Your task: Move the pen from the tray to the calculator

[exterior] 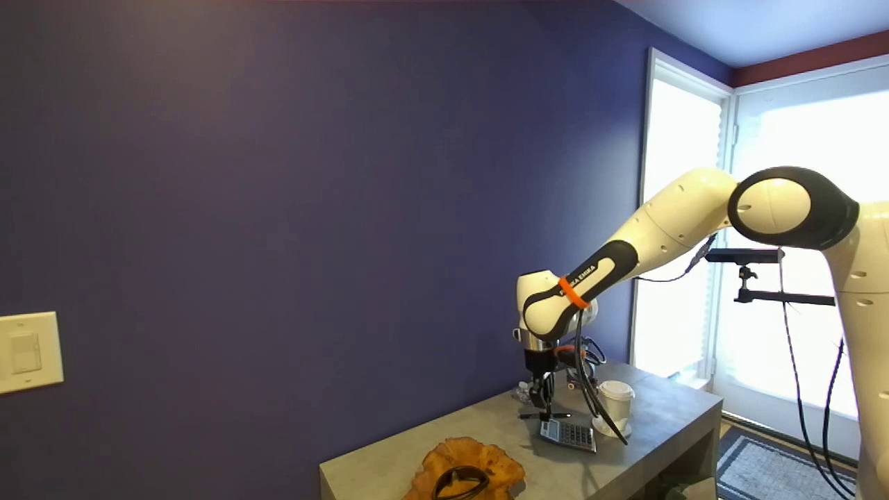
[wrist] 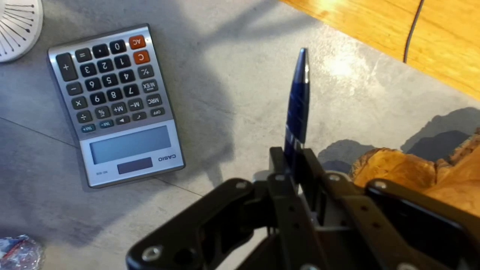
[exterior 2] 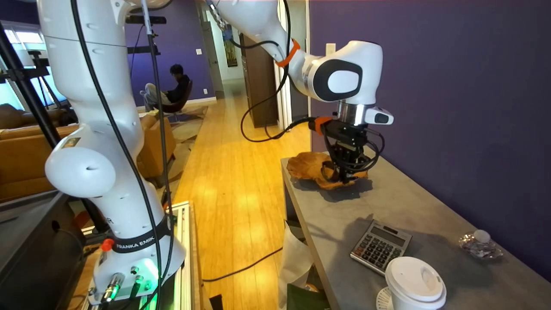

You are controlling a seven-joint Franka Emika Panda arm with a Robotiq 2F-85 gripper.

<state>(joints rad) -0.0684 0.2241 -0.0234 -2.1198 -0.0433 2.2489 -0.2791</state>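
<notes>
Gripper (wrist: 293,159) has the pen (wrist: 298,103) pinched, apart from the calc (wrist: 120,107). Prob. light, stiff, a bit slick, not v. fragile; roundish barrel may twist, so mid-barrel hold's best, IMO.

Below me I see a mottled grey, stone-like surface (exterior 2: 404,202), crossed by a thin dark line. On it I find a rectangular silver calculator (wrist: 115,107) with dark keys and two orange-red ones. Near but apart from its keypad end lies a round white coaster (wrist: 18,30) printed with black rays. A crumpled clear-plastic bottle (exterior 2: 479,249) with a white cap lies apart from both; toward one end sits an orange-brown, ragged-edged wooden bowl (exterior 2: 306,166).
</notes>
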